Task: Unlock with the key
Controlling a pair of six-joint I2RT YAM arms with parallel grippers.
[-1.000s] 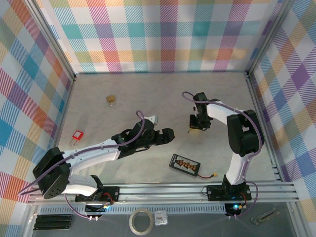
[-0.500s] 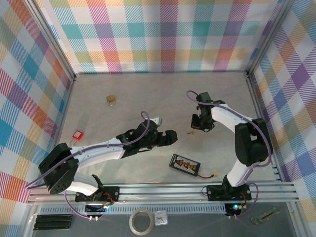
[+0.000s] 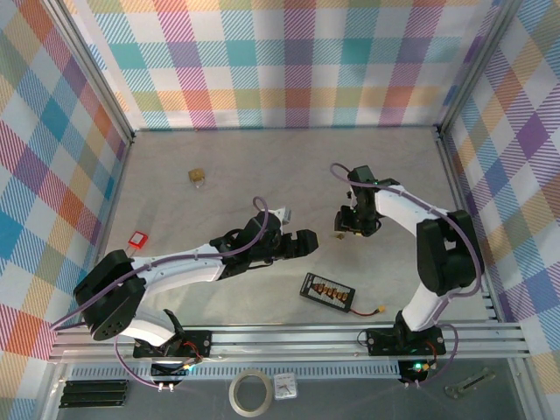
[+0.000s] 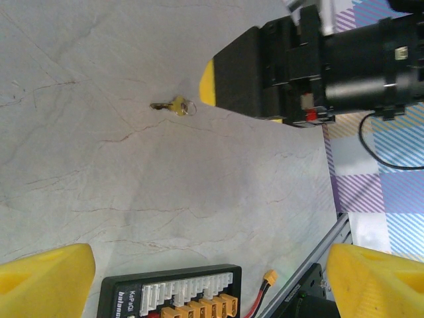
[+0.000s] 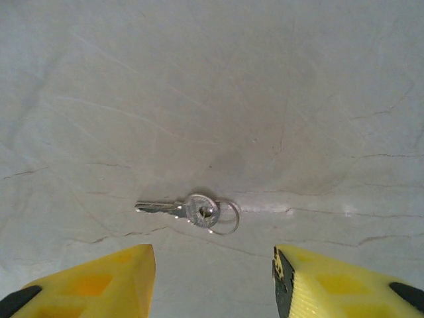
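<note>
The right end effector [image 5: 213,281] stood open, its two yellow fingers [image 5: 86,285] spread apart and touching nothing. Between them, a little ahead of the tips, the key [image 5: 192,211] lay flat on the grey, marble-veined tabletop [image 5: 212,79], free of any grip. It was tiny and thin, silvery-grey, with a round head pierced by a small hole. A fine wire ring passed through that hole and rested against the head on the side away from the blade. The short, narrow blade pointed to the left in the right wrist view. In the left wrist view the head took on a yellowish tint, and the key lay just beside the yellow tip of the right end effector's black body.

The left end effector [image 4: 209,255] was open as well, its yellow fingers wide apart and holding nothing. It faced the key from a short way off. Just under it lay a black charging board [image 4: 172,295] with white and orange connectors and a red lead.

In the top view the two end effectors sat near each other around the middle of the tabletop, with the key between them, closer to the right one. A red padlock [image 3: 137,239] lay well apart near the left wall, and a brass padlock [image 3: 198,176] farther back on the left. Checked walls [image 3: 280,61] in pastel colours closed in the tabletop on three sides.
</note>
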